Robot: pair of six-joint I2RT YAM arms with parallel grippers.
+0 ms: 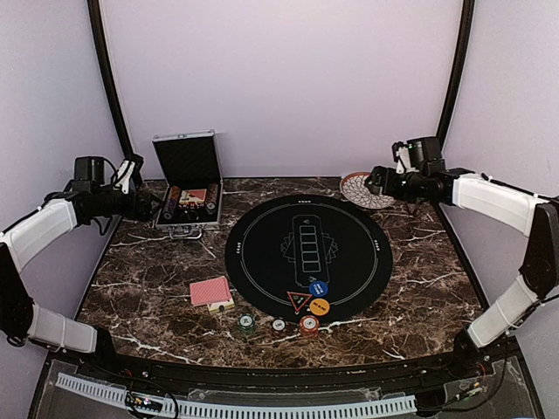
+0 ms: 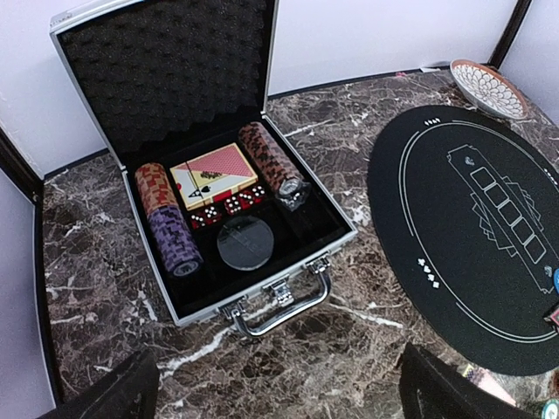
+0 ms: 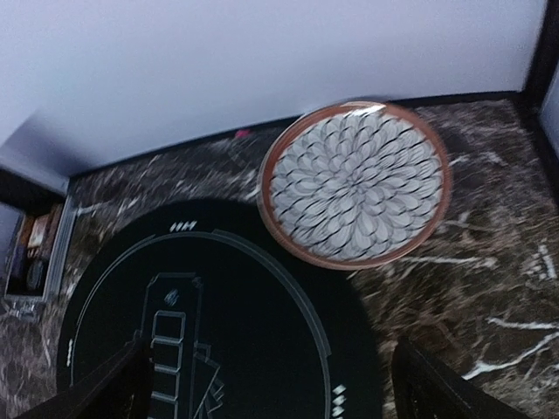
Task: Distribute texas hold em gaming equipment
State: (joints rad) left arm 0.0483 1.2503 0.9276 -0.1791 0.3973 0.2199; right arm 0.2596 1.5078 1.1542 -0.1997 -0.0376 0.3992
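A red-backed card deck (image 1: 210, 291) lies on the marble at front left. Beside it, along the black round mat's (image 1: 307, 255) near rim, sit a green chip (image 1: 247, 323), white chip (image 1: 279, 325), red chip (image 1: 308, 325), orange chip (image 1: 320, 306), blue chip (image 1: 318, 288) and the red-edged triangle marker (image 1: 299, 301). My left gripper (image 2: 279, 401) hangs open over bare marble in front of the case handle (image 2: 279, 305), holding nothing. My right gripper (image 3: 271, 397) is open above the mat's far edge (image 3: 218, 323), close to the dish, and is also empty.
The open silver case (image 1: 188, 182) at back left holds chip rolls (image 2: 170, 229), a boxed deck (image 2: 216, 175), red dice and a clear disc. The patterned round dish (image 3: 358, 183) sits at back right, overlapping the mat's rim. Walls close in behind and at both sides.
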